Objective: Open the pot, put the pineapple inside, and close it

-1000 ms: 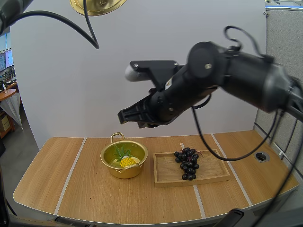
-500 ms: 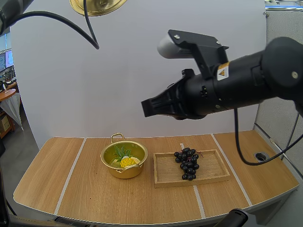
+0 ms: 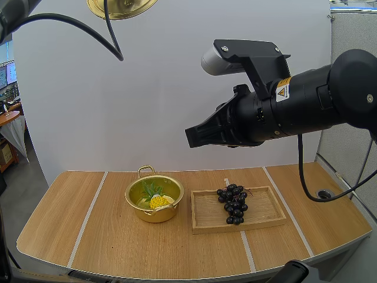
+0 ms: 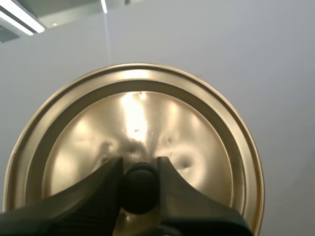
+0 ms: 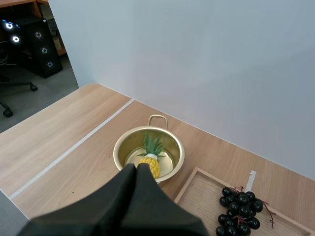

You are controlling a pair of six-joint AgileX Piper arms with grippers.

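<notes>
High view first: up and to the left of the pot [image 3: 154, 216], the gold lid [image 3: 122, 7] hangs well above the desk [image 3: 106, 247]. From the left wrist view, the left end effector [image 4: 140, 166] is clamped on the lid's black knob [image 4: 141, 188], one finger on each side, with the lid [image 4: 197, 128] facing the camera.

The pot itself stands open on the desk. The pineapple [image 3: 158, 200] already lies inside it, yellow body toward the near wall and green leaves toward the far handle. The right wrist view looks down on the same pineapple [image 5: 151, 163], ringed by the pot's rim [image 5: 117, 148].

That leaves closing, by my reading. To do it well, carry the lid until it is centred over the pot, keep it level, and lower it straight down. Let go of the knob only once the lid sits on the rim all round. The leaves look low enough to clear, though I cannot be sure.

Just right of the pot lies a wooden tray [image 3: 209, 213] with a bunch of grapes [image 3: 232, 203] on it. It is no obstacle.

Above and right of the pot hangs the right end effector [image 3: 189, 137], its fingers pressed together into one empty wedge [image 5: 134, 171]. It is the likeliest thing in the lid's way.
</notes>
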